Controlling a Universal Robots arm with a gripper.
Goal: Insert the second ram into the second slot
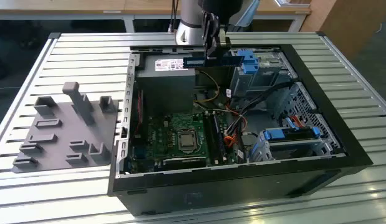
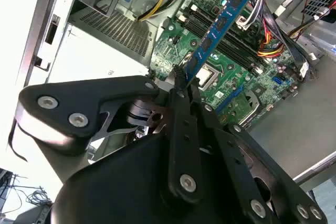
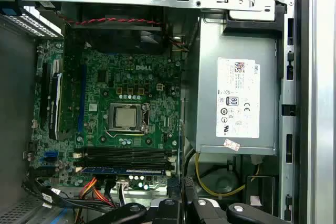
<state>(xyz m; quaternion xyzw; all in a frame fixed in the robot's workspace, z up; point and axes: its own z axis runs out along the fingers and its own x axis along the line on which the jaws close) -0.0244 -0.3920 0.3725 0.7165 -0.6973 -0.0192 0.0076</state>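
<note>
Nearest the lens in the second wrist view: black gripper (image 2: 185, 81) linkage, tips pinched onto the middle of the second ram (image 2: 220, 24), a thin dark blue strip with dark chips, jutting out past the tips above the green motherboard (image 2: 176, 45). In the exterior view, the same gripper (image 1: 211, 46) up at 12 o'clock of the open computer case (image 1: 211, 186), ram held level over the power supply (image 1: 165, 65), well clear of the board. Memory slots (image 3: 126, 156) in the first wrist view as long black channels beside the processor socket (image 3: 126, 117); in the exterior view, roughly 6 o'clock from the gripper, deep in the case. A blue strip (image 3: 123, 170) alongside them, probably a module already seated; cannot tell for certain, nor which channel counts as second. Step in hand, by judgement: bringing the ram over to an empty slot. To do it well: keep the strip parallel to the channel, match the notch, lower straight without tilt, press evenly at both ends. In the way: orange and red cables (image 3: 97, 187) just beside the slot ends, and a bright blue drive bracket (image 1: 249, 58) at 3 o'clock of the gripper. Off at 9 o'clock of the case, a grey fixture tray (image 1: 62, 135) on the slatted table (image 1: 87, 46).
</note>
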